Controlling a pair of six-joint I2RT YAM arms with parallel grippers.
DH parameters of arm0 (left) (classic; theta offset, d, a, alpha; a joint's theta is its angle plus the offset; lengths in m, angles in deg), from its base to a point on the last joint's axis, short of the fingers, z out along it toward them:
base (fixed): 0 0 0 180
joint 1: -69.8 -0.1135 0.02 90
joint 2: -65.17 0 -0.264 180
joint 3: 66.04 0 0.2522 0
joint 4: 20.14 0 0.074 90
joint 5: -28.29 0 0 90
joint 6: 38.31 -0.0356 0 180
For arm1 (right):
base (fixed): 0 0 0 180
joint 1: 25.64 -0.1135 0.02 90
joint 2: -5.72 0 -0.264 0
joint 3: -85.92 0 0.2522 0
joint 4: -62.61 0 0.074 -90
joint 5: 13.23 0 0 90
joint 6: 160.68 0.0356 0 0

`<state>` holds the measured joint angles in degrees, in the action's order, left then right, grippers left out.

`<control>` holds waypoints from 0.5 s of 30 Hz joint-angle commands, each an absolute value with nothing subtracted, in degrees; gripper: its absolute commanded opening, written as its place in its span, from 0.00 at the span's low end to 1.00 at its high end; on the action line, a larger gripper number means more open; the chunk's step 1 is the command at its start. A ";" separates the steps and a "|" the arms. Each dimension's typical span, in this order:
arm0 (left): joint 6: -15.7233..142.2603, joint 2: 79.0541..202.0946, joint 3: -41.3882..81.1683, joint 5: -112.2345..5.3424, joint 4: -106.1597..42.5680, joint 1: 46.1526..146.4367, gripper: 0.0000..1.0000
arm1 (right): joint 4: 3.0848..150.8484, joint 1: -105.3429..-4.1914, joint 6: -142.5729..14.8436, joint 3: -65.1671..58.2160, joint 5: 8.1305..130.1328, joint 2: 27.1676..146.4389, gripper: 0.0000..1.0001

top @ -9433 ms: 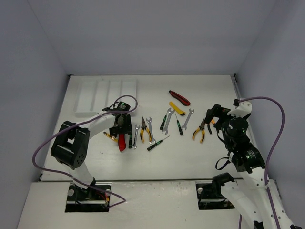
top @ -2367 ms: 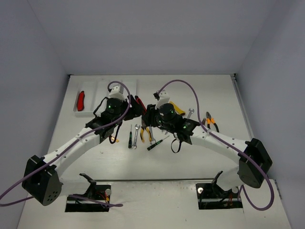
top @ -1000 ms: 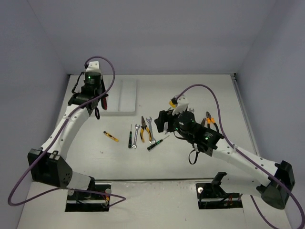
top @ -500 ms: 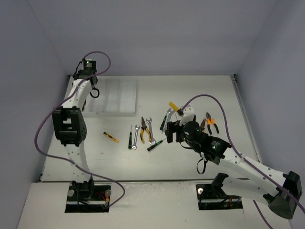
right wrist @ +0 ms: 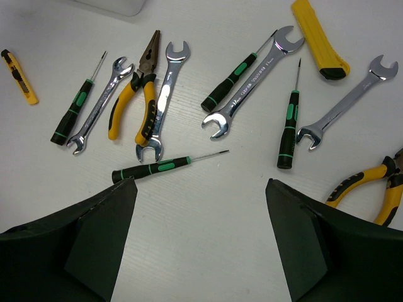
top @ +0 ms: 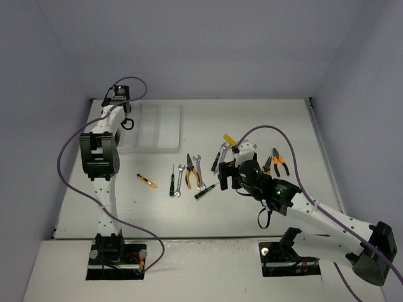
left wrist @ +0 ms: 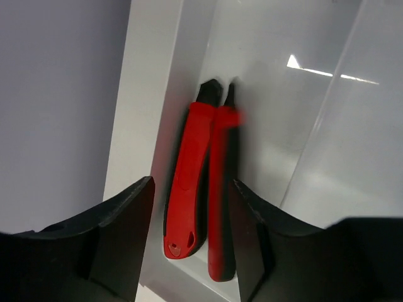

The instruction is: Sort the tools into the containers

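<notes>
In the left wrist view two red utility knives [left wrist: 189,182] lie side by side in the leftmost compartment of the white tray [left wrist: 327,138]. My left gripper [left wrist: 192,189] is open, its fingers [left wrist: 119,226] straddling both knives. In the top view it [top: 125,123] hovers at the tray's [top: 167,123] left end and hides the knives. My right gripper [right wrist: 199,189] is open and empty above the table, near a green-black screwdriver [right wrist: 151,168]; it also shows in the top view [top: 227,175].
Loose on the table: yellow pliers [right wrist: 138,94], several wrenches [right wrist: 162,100], more screwdrivers [right wrist: 288,119], a yellow knife [right wrist: 320,39], a small yellow knife [right wrist: 14,77], orange pliers [right wrist: 371,189]. The tray sits against the back left, by the wall.
My left arm carried a second red knife from the centre to the tray's left compartment; it now lies beside the first. My right arm drew back from the centre over the loose tools.
</notes>
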<state>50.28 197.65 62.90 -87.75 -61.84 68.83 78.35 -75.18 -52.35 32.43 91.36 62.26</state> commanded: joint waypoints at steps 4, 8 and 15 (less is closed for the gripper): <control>51.07 193.07 64.36 -87.38 -57.96 68.30 0.59 | 76.11 -75.12 -52.49 32.82 92.86 61.41 0.81; 53.88 190.06 62.03 -85.20 -58.07 68.30 0.60 | 76.11 -75.12 -52.57 32.96 92.94 60.69 0.81; 70.66 169.73 46.80 -75.01 -63.22 69.06 0.60 | 78.11 -75.04 -54.08 32.52 94.17 58.94 0.82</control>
<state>58.14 186.88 53.18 -81.46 -61.31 68.60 79.31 -75.18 -52.80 33.18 91.45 60.53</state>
